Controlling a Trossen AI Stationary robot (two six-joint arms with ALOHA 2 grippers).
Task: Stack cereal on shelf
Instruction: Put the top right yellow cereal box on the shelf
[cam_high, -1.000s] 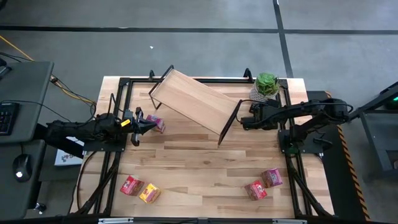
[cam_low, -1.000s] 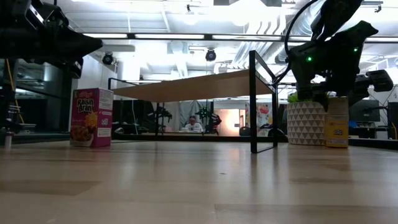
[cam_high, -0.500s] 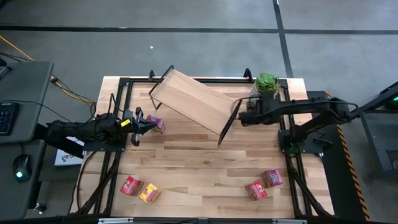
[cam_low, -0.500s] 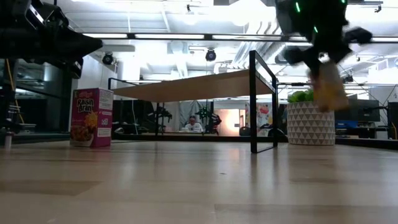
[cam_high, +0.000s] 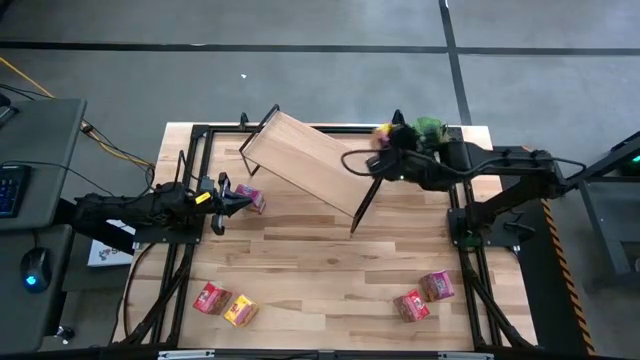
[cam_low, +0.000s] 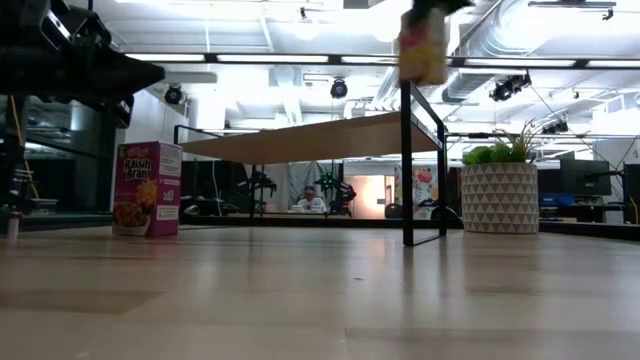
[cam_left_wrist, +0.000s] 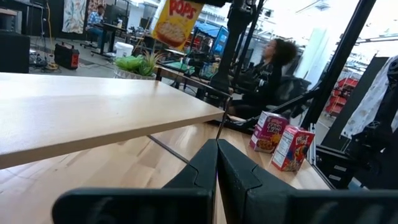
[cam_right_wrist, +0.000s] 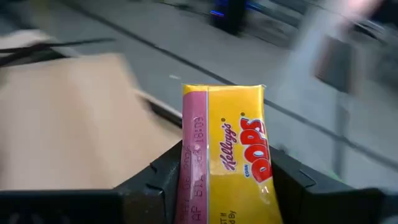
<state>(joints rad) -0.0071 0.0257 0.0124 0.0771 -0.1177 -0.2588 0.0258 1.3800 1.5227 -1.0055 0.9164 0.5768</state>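
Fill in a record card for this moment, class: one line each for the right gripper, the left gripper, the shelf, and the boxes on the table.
right gripper: shut on yellow Pops box, raised above the shelf's end
left gripper: shut, raised above Raisin Bran box
shelf: standing on the table, nothing on top
boxes on the table: two front left, two front right

We see yellow Corn Pops box (cam_right_wrist: 233, 162): red lettering, pink side panel. Right tool (cam_right_wrist: 224, 186) black. Raisin Bran box (cam_low: 147, 188) magenta-purple, yellow sun motif. Shelf (cam_high: 310, 162) pale wood, black wire end frames. Bench (cam_high: 320, 250) striped light and mid-brown planks. Plant (cam_low: 499, 153) green, in white pot (cam_low: 500, 198) with grey triangle pattern. We note red box (cam_high: 210, 298) beside yellow box (cam_high: 240, 312); red box (cam_high: 411, 306) beside pink box (cam_high: 437, 286).
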